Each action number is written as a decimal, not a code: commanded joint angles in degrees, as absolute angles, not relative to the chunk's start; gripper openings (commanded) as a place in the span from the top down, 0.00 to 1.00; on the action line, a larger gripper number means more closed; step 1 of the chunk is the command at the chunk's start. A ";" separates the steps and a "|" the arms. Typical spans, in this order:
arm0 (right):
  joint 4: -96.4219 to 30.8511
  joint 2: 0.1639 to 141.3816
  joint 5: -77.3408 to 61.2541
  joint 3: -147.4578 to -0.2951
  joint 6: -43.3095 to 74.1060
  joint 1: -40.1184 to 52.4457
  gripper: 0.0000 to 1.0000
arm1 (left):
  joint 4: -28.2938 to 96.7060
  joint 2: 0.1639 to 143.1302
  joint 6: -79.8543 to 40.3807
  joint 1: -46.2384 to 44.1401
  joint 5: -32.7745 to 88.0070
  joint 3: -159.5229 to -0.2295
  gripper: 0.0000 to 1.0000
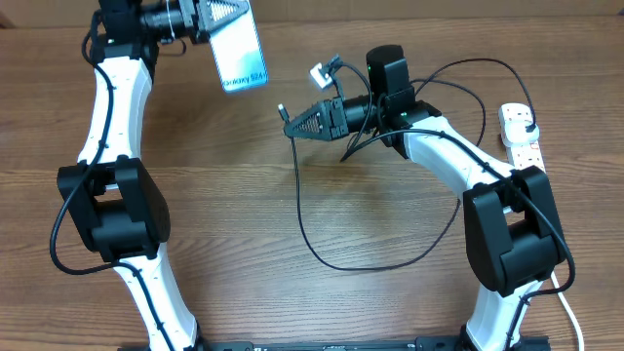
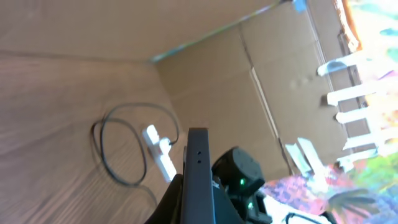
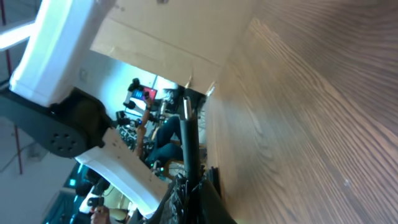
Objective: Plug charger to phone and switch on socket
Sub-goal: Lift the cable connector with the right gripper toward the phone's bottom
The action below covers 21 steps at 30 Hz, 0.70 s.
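Note:
My left gripper [image 1: 216,21] is shut on the phone [image 1: 240,51], holding it raised at the back left with its light blue screen up; in the left wrist view the phone [image 2: 198,168] shows edge-on between the fingers. My right gripper [image 1: 295,124] is shut on the charger's connector end [image 1: 283,112], tip pointing to the back, held above the table's middle. In the right wrist view the connector [image 3: 188,134] sticks out from the fingers [image 3: 191,186]. The black cable [image 1: 322,249] loops over the table. The white socket [image 1: 520,132] lies at the far right edge.
A small white wrist camera [image 1: 319,73] with cable sits behind the right gripper. The socket [image 2: 158,149] and cable loop show in the left wrist view, beside a cardboard wall [image 2: 249,93]. The left arm [image 1: 112,127] spans the left side.

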<state>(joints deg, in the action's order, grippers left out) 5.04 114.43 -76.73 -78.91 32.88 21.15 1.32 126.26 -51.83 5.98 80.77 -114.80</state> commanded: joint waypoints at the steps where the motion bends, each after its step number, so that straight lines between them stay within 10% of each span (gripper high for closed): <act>1: 8.97 114.89 -78.13 -80.23 40.71 21.26 0.96 | -3.75 125.99 -64.73 4.82 78.15 -115.48 0.95; 21: 32.16 114.89 -73.80 -80.23 61.34 21.12 0.96 | -10.98 125.99 -68.18 1.04 73.58 -115.50 0.96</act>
